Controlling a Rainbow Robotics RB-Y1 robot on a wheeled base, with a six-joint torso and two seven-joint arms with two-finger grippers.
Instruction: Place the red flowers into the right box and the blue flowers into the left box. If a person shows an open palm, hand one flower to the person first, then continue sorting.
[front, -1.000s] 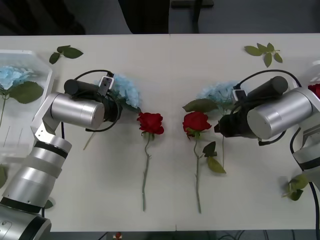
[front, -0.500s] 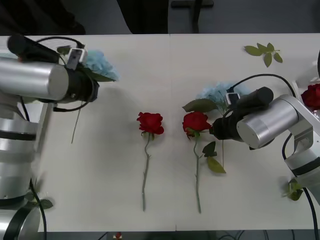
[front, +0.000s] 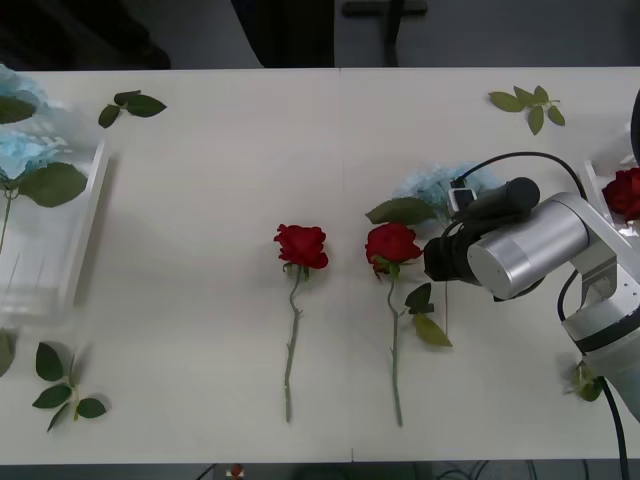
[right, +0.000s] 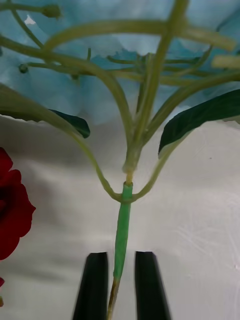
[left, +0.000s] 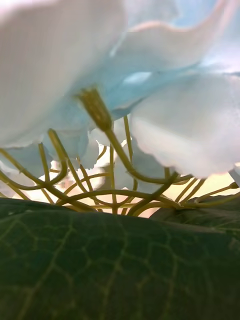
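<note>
Two red flowers (front: 301, 245) (front: 392, 243) lie side by side mid-table, stems toward me. A blue flower (front: 438, 184) lies just right of them, partly under my right arm. My right gripper (right: 121, 285) is down at the table, its black fingers (right: 95, 287) drawn in on that flower's green stem (right: 121, 225). The left box (front: 90, 215) at the left edge holds a blue flower (front: 25, 155). Another blue flower (front: 12, 92) hangs above its far end, and its petals (left: 175, 125) and leaf (left: 120, 265) press against my left wrist camera. The right box (front: 594, 176) holds a red flower (front: 628, 190).
Loose green leaf sprigs lie at the far left (front: 130, 103), far right (front: 527, 103), near left (front: 65, 385) and near right (front: 590, 380). A black cable (front: 500, 160) loops over my right wrist.
My left arm swung left with its blue flower and left the front view, with the flower now over the left box. My right arm shifted slightly at the other blue flower's stem.
</note>
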